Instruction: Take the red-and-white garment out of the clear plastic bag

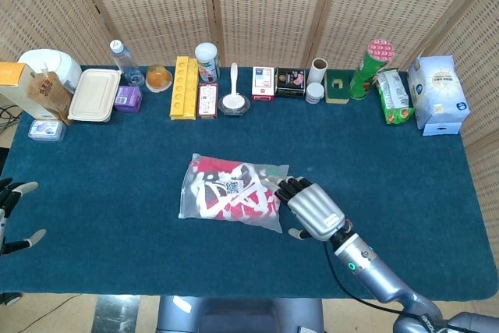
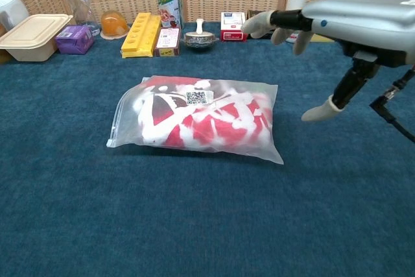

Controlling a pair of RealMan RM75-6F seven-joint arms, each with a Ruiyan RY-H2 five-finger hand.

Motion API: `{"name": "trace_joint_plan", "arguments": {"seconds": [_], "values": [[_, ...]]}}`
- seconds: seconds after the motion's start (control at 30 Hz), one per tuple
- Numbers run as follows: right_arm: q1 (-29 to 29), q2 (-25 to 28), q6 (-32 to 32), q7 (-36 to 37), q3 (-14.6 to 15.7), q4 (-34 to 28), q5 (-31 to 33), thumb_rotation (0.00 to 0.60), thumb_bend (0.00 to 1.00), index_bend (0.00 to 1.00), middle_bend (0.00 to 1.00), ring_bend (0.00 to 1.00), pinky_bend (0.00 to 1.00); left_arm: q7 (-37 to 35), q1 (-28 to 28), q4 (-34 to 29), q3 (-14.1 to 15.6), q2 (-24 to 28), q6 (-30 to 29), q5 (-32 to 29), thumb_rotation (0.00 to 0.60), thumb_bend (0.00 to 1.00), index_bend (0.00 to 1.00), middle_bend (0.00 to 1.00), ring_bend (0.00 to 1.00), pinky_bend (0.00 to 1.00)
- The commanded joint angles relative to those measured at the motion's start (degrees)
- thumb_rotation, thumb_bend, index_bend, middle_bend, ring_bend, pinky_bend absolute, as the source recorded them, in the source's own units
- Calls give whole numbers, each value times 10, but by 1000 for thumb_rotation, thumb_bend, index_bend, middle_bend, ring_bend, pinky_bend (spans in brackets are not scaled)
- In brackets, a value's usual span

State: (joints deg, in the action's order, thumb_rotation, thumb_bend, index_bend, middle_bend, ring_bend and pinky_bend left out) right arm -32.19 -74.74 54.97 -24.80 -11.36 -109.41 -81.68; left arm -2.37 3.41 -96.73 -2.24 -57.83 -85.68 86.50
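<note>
The clear plastic bag (image 1: 234, 191) (image 2: 198, 119) lies flat in the middle of the blue table, with the folded red-and-white garment (image 1: 245, 199) (image 2: 214, 124) sealed inside under a small white label. My right hand (image 1: 310, 208) (image 2: 343, 30) hovers at the bag's right end, fingers spread and holding nothing; its fingertips reach over the bag's right edge in the head view. It does not touch the bag. My left hand (image 1: 9, 216) shows only at the far left edge, fingers apart, well away from the bag.
Along the table's far edge stands a row of items: a lidded beige container (image 1: 93, 94), a water bottle (image 1: 123, 61), a yellow tray (image 1: 184, 86), small boxes (image 1: 263, 83), a green can (image 1: 368, 65) and a white packet (image 1: 437, 94). A wicker screen stands behind.
</note>
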Motion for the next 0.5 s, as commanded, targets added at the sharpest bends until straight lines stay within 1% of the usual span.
{"name": "trace_joint_plan", "arguments": {"seconds": [0.03,0.23,0.5], "values": [[-27,-51,-9,-68,-12,9,63,600,0,0,68,158,248,-4,1,4,-1,1,1,-1,600,115,207,234,117,172],[-61,-115,3,-152,-14,23,129,600,0,0,45,148,244,-18,-2,14,0,4,-2,-2,600,116,207,235,117,172],[-106,-192,12,-219,-13,74,203,600,0,0,15,129,230,-41,-11,31,4,10,-11,-4,600,116,207,235,117,172]]}}
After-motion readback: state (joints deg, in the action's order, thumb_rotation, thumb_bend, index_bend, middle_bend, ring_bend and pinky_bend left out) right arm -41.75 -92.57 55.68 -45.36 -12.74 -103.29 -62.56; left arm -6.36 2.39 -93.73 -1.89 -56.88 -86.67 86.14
